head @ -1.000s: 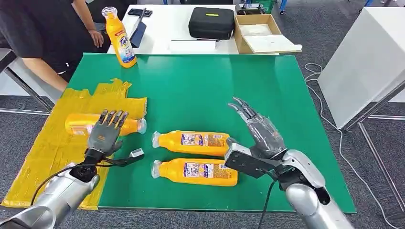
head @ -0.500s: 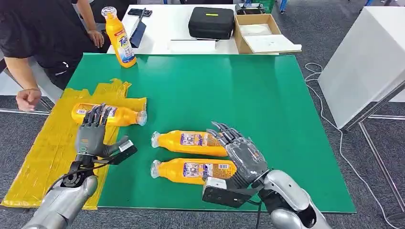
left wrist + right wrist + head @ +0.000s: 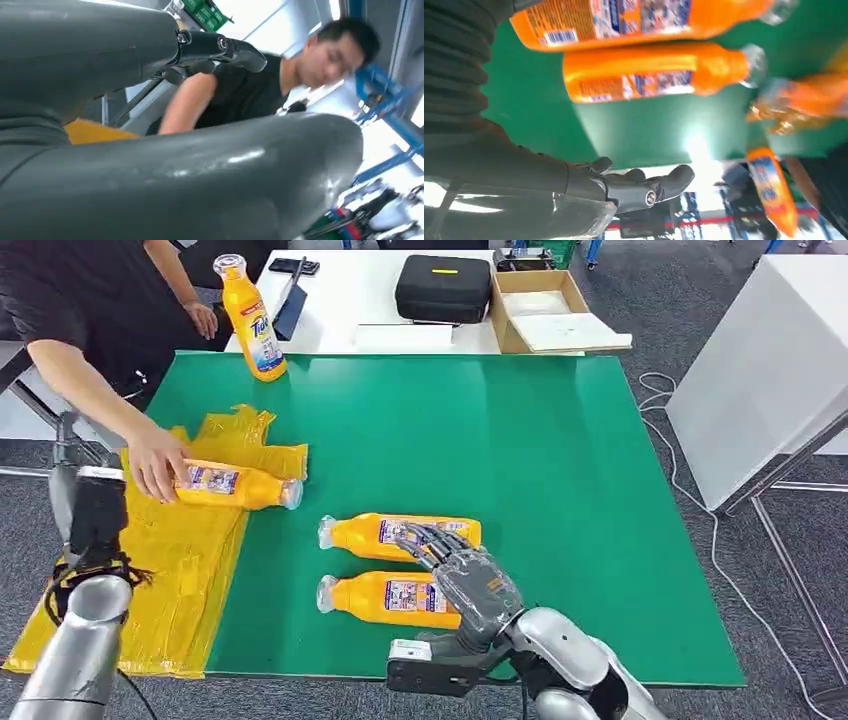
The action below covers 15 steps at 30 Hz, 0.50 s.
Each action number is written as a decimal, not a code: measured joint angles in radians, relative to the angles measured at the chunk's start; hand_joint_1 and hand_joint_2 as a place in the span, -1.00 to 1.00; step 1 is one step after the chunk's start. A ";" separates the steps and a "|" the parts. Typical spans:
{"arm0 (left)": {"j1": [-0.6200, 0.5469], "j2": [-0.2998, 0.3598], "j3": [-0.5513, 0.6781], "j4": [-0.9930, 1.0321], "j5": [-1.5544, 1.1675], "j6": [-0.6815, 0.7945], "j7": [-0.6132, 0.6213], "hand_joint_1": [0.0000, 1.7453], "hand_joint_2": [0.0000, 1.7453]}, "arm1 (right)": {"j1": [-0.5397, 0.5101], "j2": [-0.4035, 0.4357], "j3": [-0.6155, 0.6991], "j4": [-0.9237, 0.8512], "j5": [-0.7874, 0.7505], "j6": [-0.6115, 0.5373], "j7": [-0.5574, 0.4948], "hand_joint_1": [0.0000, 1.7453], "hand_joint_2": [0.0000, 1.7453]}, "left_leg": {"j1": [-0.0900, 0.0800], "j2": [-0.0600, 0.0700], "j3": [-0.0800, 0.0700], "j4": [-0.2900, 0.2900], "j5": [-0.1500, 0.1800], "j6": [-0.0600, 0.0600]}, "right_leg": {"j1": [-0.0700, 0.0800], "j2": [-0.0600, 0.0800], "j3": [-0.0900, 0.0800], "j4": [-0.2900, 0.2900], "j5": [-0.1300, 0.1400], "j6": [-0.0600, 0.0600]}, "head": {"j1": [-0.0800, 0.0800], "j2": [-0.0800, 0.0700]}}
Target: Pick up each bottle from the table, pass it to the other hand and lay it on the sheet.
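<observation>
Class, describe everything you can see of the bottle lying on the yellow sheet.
The bottle on the sheet is orange plastic with a printed label and a clear cap. It lies on its side on the crinkled yellow sheet, cap pointing toward the green table. A person's hand rests on its base end.

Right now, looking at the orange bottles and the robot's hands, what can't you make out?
- Near orange plastic bottle: the right hand covers its base end in the head view, so contact is unclear.
- Left hand: the wrist view is too close; the finger pose is unreadable.
- Bottle on the yellow sheet: a person's hand hides its base.
</observation>
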 measured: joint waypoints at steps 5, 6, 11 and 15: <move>0.012 0.002 0.053 -0.040 0.046 0.005 -0.021 -1.00 -1.00 | 0.008 0.001 0.048 0.064 0.089 -0.030 0.114 -1.00 1.00 | 0.000 0.000 0.000 0.000 0.000 0.000 | 0.000 0.000 0.000 0.000 0.000 0.000 | 0.001 0.000; 0.015 0.003 0.060 -0.041 0.053 0.005 -0.027 -1.00 -1.00 | 0.016 0.003 0.049 0.074 0.096 -0.035 0.125 -1.00 1.00 | 0.000 0.000 0.000 0.000 0.000 0.000 | 0.000 0.000 0.000 0.000 0.000 0.000 | 0.000 0.000; 0.019 0.003 0.067 -0.041 0.070 0.005 -0.039 -1.00 -1.00 | 0.056 0.019 0.050 0.127 0.123 -0.061 0.157 -1.00 1.00 | 0.000 -0.001 0.000 0.000 0.000 0.000 | 0.000 0.000 0.000 0.000 0.000 0.000 | 0.000 0.000; 0.019 0.003 0.068 -0.041 0.070 0.006 -0.041 -1.00 -1.00 | 0.073 0.028 0.046 0.151 0.129 -0.064 0.160 -1.00 1.00 | 0.000 0.000 0.000 0.000 0.000 0.000 | 0.000 0.000 0.000 0.000 0.000 0.000 | 0.000 0.000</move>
